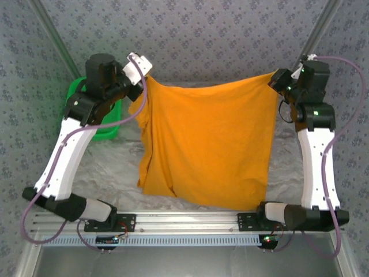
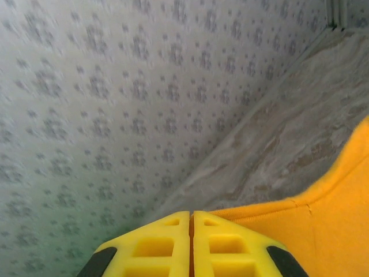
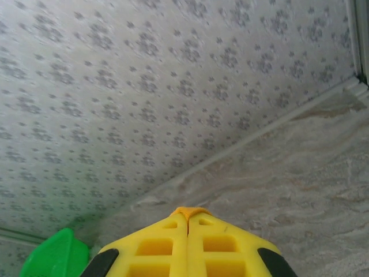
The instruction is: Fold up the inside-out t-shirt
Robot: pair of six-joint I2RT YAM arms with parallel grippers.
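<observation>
Held aloft: t-shirt (image 1: 207,144) hung spread over counter (image 1: 109,167); left fingers (image 2: 184,220) clamped on one top corner, right fingers (image 3: 181,223) clamped on other.

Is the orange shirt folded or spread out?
Spread out: the t-shirt hangs stretched between left gripper and right gripper, each pinching a corner.

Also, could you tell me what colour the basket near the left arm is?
The basket is bright green, best seen in the top external view.
</observation>
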